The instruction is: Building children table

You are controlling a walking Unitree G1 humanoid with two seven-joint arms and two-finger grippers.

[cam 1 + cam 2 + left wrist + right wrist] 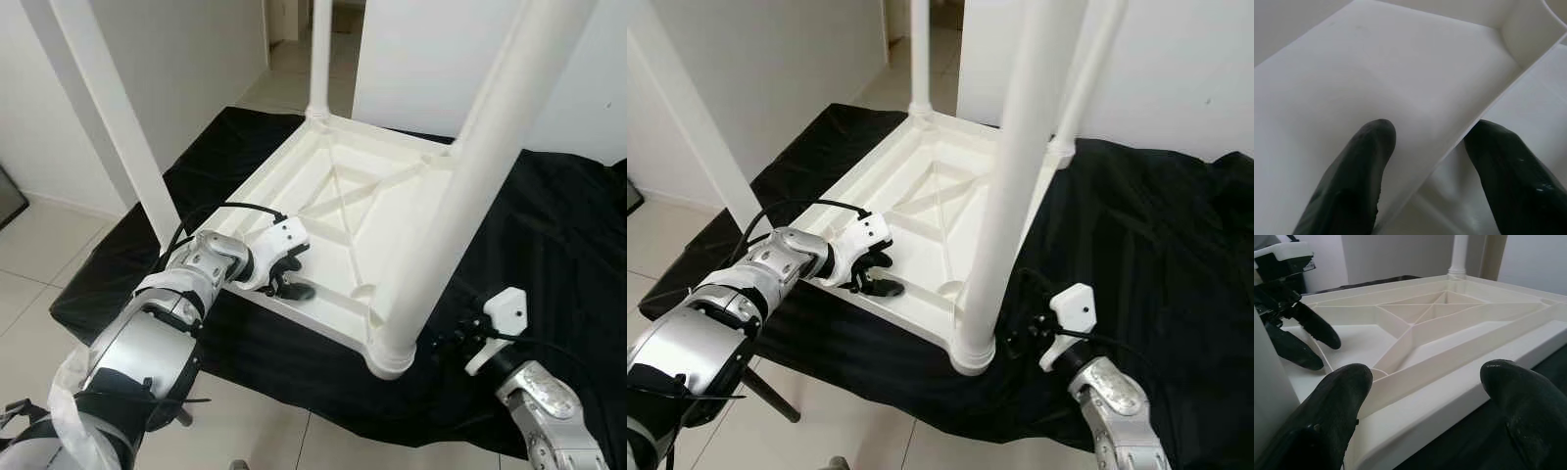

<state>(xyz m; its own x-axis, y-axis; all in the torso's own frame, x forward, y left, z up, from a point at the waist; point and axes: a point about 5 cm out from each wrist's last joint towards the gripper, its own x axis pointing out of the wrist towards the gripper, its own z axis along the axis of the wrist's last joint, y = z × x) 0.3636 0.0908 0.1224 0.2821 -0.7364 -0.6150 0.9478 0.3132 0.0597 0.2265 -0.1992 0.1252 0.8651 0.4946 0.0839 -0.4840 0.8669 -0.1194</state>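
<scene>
— nearest to us, what's what?

— right gripper (453, 337), low by the near corner of the upturned tabletop (333, 211), just beside the base of the near leg (460, 186). its wrist view has the two black fingers (1327, 416) spread wide with the tabletop's rim ahead of them, not yet pinched. it holds nothing.

— and the left one?

— left gripper (290, 277) sits at the near-left edge of the tabletop. its fingers (1359, 171) straddle a thin wall of the rim, one on each side. they stand apart, with a gap to the wall on at least one side, so i'd call it parted around the rim rather than clamped.

— where's the table itself?

— upside down on a black cloth (549, 225) spread over a work table, ribbed underside facing up.

— how far along would you say?

— well on, by my reading. three legs stand upright in their corner sockets: the near one, the far leg (320, 59), and a right-hand leg (1087, 73) at the far right corner. a fourth white pole (113, 117) rises at the left, but i can't tell whether its foot is seated in the left corner or just behind it.

— so what's left?

— probably confirming that fourth leg, then turning the whole thing upright. one gripper on the rim and the other near it suggests a lift or a flip is being set up, though that's a guess.
</scene>
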